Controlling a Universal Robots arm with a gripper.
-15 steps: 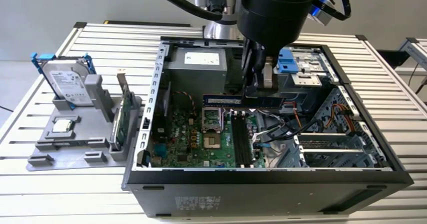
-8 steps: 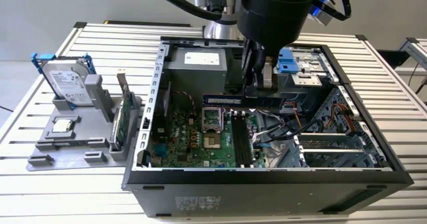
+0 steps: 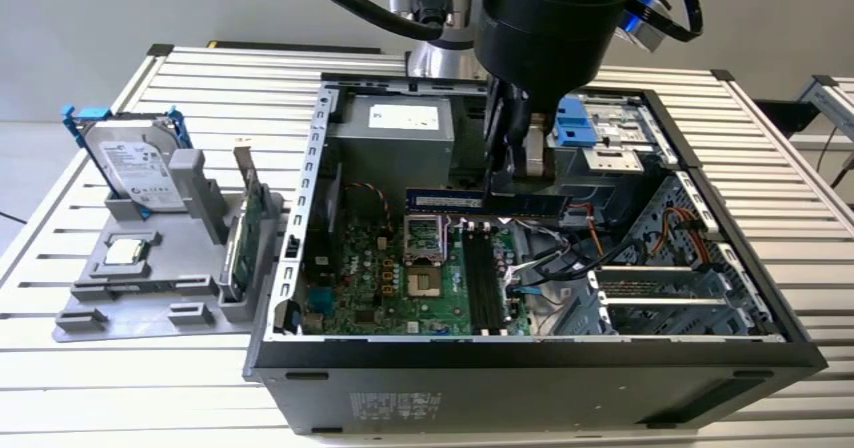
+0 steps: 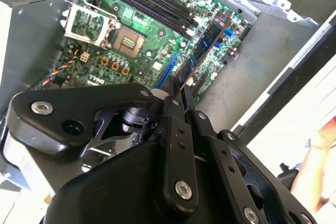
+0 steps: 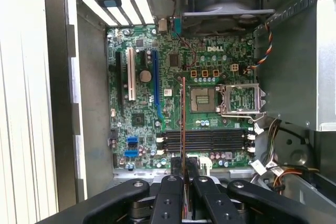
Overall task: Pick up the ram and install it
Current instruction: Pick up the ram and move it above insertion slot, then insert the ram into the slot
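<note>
One slatted table [image 3: 160,398] bears an open computer case [image 3: 534,353]; inside lies a green motherboard [image 3: 387,278]; above it the gripper [image 3: 514,183] pinches the ram [image 3: 454,200], held on edge, crosswise to the black memory slots [image 3: 483,288], seated in none.

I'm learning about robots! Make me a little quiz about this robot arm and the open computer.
1. True or false: the gripper is holding the ram.
2. Where is the ram? A) lying on the floor B) up above the motherboard C) pushed fully into a slot
3. Fill in: the hard drive stands to the exterior view's ____ of the computer case.
Key: 1 true; 2 B; 3 left.
</note>
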